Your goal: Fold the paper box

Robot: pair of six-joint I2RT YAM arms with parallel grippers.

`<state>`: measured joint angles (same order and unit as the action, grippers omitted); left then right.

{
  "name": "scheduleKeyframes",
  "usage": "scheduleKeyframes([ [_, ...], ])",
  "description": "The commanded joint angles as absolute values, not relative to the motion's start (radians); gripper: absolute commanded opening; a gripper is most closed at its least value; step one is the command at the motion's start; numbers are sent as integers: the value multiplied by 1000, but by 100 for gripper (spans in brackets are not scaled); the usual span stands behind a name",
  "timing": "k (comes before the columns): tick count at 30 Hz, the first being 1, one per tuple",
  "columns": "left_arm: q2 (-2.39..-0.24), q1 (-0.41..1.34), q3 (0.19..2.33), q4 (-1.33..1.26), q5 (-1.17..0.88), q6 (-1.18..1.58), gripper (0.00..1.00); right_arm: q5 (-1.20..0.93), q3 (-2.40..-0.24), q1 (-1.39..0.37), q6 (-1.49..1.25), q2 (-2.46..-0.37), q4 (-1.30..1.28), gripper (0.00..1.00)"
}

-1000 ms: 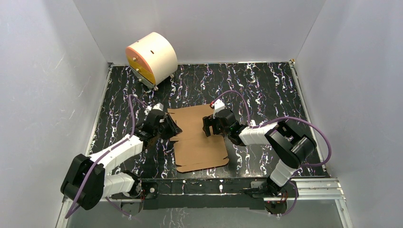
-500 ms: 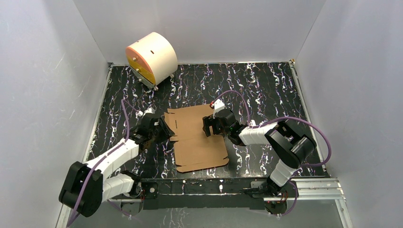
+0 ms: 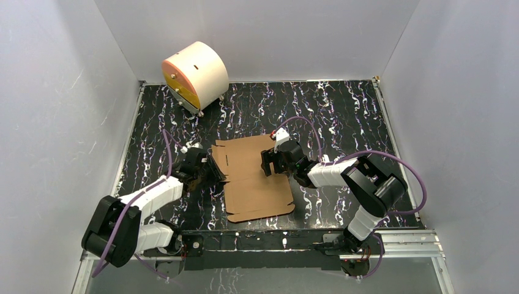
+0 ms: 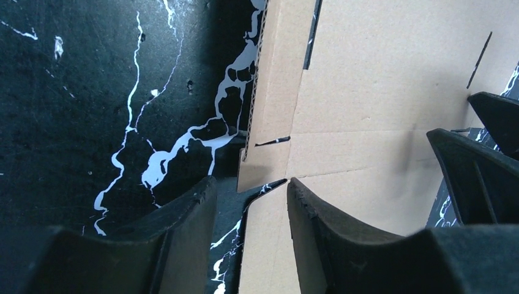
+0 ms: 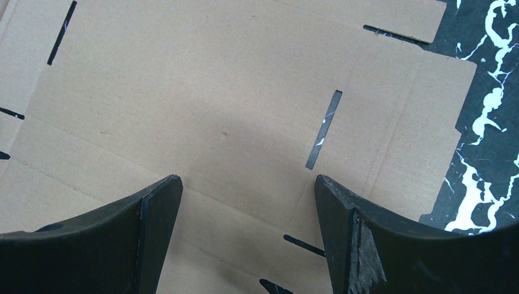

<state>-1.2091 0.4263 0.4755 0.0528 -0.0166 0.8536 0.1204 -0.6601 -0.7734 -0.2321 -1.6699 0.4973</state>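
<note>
Ok, the paper box (image 3: 257, 180) is an unfolded flat die-cut sheet on the tabletop (image 3: 343, 110), lying between the two claws. The left claw (image 3: 215, 173) sits low at the sheet's left edge, jaws partly apart, nothing pinched. In its wrist view one finger (image 4: 177, 239) is over bare tabletop outside the edge and the other is over cardboard. The corner of a narrow side flap and a short slit lie just ahead of the gap between them. That flap looks tilted up a little, corrugated edge showing. The right claw (image 3: 271, 164) is on the opposite side, over the sheet's far-right part, jaws wide, holding nothing. Both its fingers (image 5: 153, 233) hang over plain cardboard, with a long slot just ahead on the right-finger side and the sheet's notched edge and marbled tabletop beyond that. Can't tell if its tips touch the sheet. The near half of the sheet runs back toward the arm bases, behind both claws. The cream cylinder (image 3: 196, 76) with an orange face stands well apart, far beyond the left claw at the back corner.
</note>
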Motion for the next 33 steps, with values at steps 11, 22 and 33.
scheduleKeyframes([
  [11,-1233,419,481,-58,-110,812,27,78,-673,-780,-244,-1697,442,88],
  [22,-1241,471,556,-8,-40,783,7,77,-679,-781,-244,-1705,439,88],
  [33,-1425,657,795,292,320,761,0,72,-687,-781,-244,-1715,434,88],
])
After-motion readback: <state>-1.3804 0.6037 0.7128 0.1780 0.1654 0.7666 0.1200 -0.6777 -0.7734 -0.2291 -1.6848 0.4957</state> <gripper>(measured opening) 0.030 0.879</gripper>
